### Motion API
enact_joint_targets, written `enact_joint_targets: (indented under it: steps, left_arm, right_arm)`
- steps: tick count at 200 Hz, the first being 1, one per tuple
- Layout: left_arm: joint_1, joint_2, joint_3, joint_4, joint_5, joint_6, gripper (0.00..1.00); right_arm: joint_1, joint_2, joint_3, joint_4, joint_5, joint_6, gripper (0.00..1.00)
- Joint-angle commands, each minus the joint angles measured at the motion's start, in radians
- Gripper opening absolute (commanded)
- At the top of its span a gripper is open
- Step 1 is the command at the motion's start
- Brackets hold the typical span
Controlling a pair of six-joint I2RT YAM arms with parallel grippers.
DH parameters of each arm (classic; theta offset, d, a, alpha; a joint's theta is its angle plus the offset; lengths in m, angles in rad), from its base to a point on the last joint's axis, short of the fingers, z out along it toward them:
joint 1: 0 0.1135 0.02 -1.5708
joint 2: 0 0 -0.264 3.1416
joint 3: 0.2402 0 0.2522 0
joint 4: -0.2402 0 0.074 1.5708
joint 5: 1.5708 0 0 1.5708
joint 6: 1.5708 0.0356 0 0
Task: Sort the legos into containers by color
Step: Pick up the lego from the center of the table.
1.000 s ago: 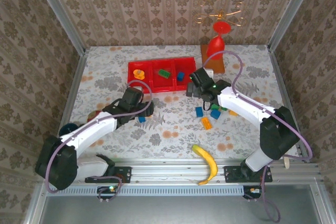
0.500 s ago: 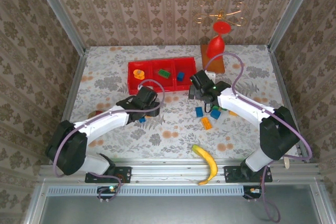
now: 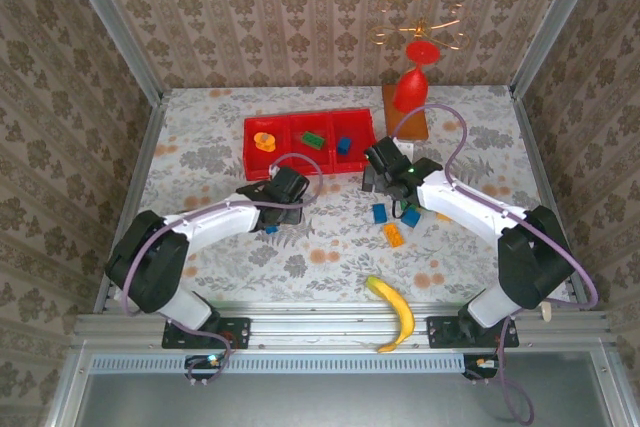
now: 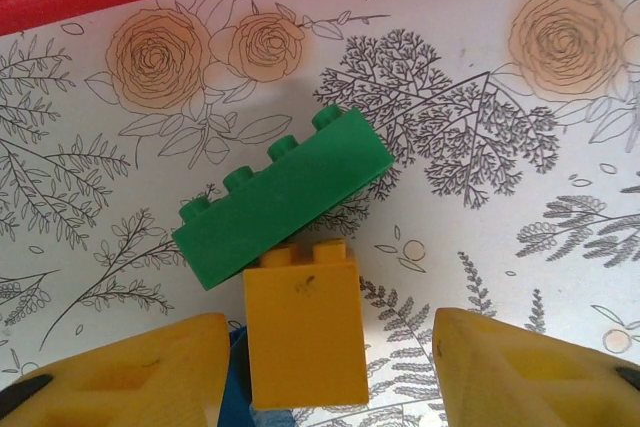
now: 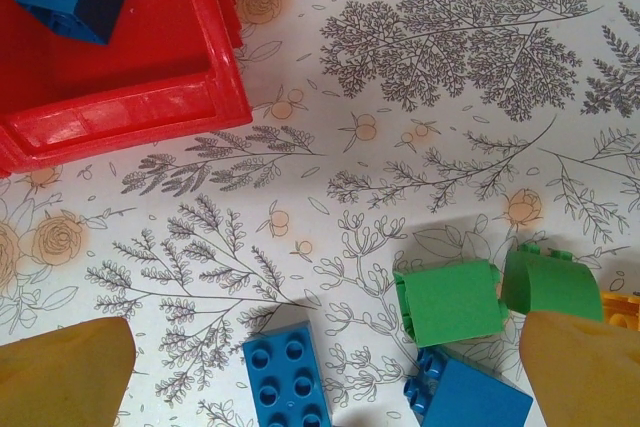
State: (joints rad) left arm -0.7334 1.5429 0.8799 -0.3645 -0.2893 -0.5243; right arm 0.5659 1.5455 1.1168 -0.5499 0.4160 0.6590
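Note:
An orange-yellow lego [image 4: 305, 332] lies between my left gripper's [image 4: 325, 347] yellow fingers [image 4: 120, 372], with a gap showing on each side. Its studs meet a green lego [image 4: 280, 197], and a blue one [image 4: 235, 387] peeks out beside it. In the top view this gripper [image 3: 288, 192] is just in front of the red container tray [image 3: 310, 125]. The tray holds an orange [image 3: 264, 140], a green [image 3: 313, 139] and a blue lego [image 3: 344, 145], one per compartment. My right gripper [image 5: 320, 377] hangs open over blue [image 5: 285, 377] and green legos [image 5: 450, 302].
A banana [image 3: 395, 312] lies near the front edge. A red goblet piece on a wooden base [image 3: 415, 82] stands at the back right. Loose blue [image 3: 379, 213] and orange [image 3: 394, 235] bricks sit right of centre. The tray's corner [image 5: 130, 112] is close to my right gripper.
My left arm has reached right towards the tray's front, and its jaws have narrowed around the orange-yellow lego. The right arm has barely moved.

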Motion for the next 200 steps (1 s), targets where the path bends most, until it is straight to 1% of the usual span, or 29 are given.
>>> enact_joint_targets:
  steps: [1,80,107,122,141,153,162,175,200]
  left_arm:
    - [0.003,0.018,0.034,-0.030,-0.027,-0.017,0.56]
    - [0.014,0.075,0.046,-0.019,-0.006,-0.013,0.55]
    - [0.013,0.085,0.053,-0.016,0.007,-0.009,0.52]
    - [0.012,0.090,0.053,-0.012,0.015,-0.009,0.48]
    - [0.011,0.098,0.053,-0.011,0.022,-0.010,0.47]
    - [0.011,0.102,0.053,-0.014,0.023,-0.011,0.44]
    - [0.011,0.103,0.053,-0.014,0.025,-0.011,0.43]
    - [0.009,0.103,0.051,-0.013,0.027,-0.012,0.43]
    - [0.009,0.110,0.052,-0.010,0.030,-0.011,0.46]
  right_arm:
    - [-0.005,-0.026,-0.008,-0.002,0.038,0.022,1.00]
    - [-0.006,-0.012,-0.006,0.000,0.036,0.024,1.00]
    - [-0.005,-0.008,-0.003,0.002,0.033,0.027,1.00]
    - [-0.006,-0.008,-0.004,0.002,0.032,0.028,1.00]
    - [-0.005,-0.008,-0.004,0.002,0.033,0.029,1.00]
    - [-0.006,-0.009,-0.003,0.001,0.033,0.030,1.00]
    - [-0.006,-0.010,-0.004,0.000,0.032,0.030,1.00]
    - [-0.006,-0.012,-0.003,0.001,0.032,0.030,1.00]
    - [-0.005,-0.012,-0.007,0.003,0.032,0.031,1.00]
